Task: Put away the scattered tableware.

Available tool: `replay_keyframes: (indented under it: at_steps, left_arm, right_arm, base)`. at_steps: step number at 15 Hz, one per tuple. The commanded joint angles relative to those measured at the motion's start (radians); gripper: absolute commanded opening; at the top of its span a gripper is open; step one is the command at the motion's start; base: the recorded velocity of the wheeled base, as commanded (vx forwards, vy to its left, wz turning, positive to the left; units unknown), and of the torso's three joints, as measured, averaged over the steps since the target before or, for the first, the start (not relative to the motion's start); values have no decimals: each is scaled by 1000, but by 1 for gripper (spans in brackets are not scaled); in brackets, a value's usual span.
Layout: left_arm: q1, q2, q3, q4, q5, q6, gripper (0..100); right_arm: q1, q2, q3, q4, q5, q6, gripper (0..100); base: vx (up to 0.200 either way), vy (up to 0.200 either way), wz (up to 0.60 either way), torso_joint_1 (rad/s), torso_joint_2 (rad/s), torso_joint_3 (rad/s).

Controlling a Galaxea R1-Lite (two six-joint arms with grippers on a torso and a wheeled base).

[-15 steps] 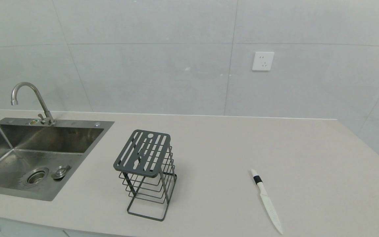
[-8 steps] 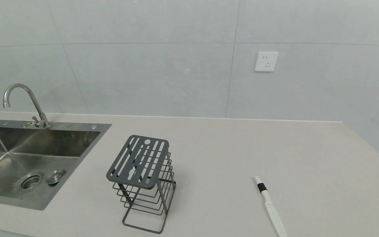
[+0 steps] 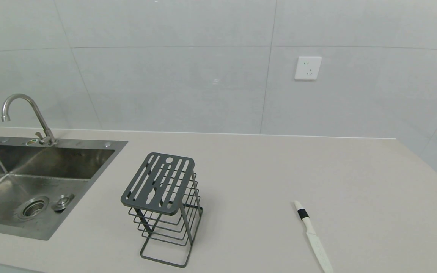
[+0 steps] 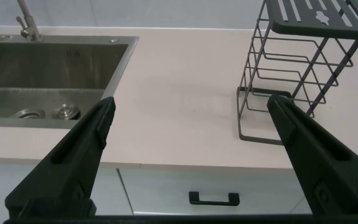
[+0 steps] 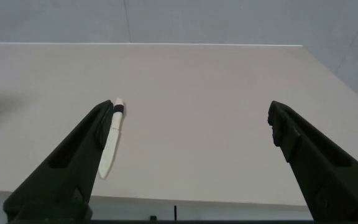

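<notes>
A white knife [image 3: 311,235] with a black band on its handle lies flat on the counter at the front right. A dark grey wire rack [image 3: 161,206] with a slotted top stands upright in the middle of the counter. My left gripper [image 4: 191,102] is open, held in front of the counter's edge, with the rack [image 4: 303,68] off to one side beyond it. My right gripper [image 5: 189,109] is also open and holds nothing. It hangs before the counter's front edge, with the knife [image 5: 110,146] lying beyond one of its fingers.
A steel sink [image 3: 70,143] with a curved tap [image 3: 25,113] is set into the counter at the left. A wall socket [image 3: 308,68] sits on the tiled wall behind. The counter ends at the right. A drawer handle [image 4: 214,199] shows below the counter's front.
The head camera has shifted, so the whole scene sits a little differently. The knife and rack have not moved on the counter.
</notes>
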Motion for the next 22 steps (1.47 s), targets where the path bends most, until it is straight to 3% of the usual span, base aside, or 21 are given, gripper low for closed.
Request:
replay_keyframes:
  at_steps: [1,2,4,8,11,13,18,19,22]
  left_arm:
    - [0,1,0,-1,2,-3,100]
    - [0,1,0,-1,2,-5,100]
    - [0,1,0,-1,1,-2,100]
    - [0,1,0,-1,1,-3,100]
    - [0,1,0,-1,1,-3,100]
    - [0,1,0,1,1,-3,100]
    - [0,1,0,1,-4,-2,100]
    - [0,1,0,1,-3,1,100]
    - [0,1,0,1,-3,1,100]
  right_arm:
    - [0,0,0,-76,0,5,100]
    - [0,0,0,-236,2,-1,100]
    - [0,0,-12,-246,48,5,100]
    - [1,107,-175,-98,123,52,100]
    - [3,136,-232,122,255,45,100]
    - [14,181,-227,180,281,12,100]
    - [138,466,-295,168,279,-81,100]
    - [179,555,-301,111,272,-98,100]
    - [191,753,-304,-21,272,-104,100]
  base:
    - [0,0,0,0,0,0]
    - [0,0,0,0,0,0]
    - [0,0,0,0,0,0]
    - [0,0,0,0,0,0]
    - [0,0,0,0,0,0]
    - [0,0,0,0,0,0]
    - [0,0,0,0,0,0]
    - [0,0,0,0,0,0]
    - [0,0,0,0,0,0]
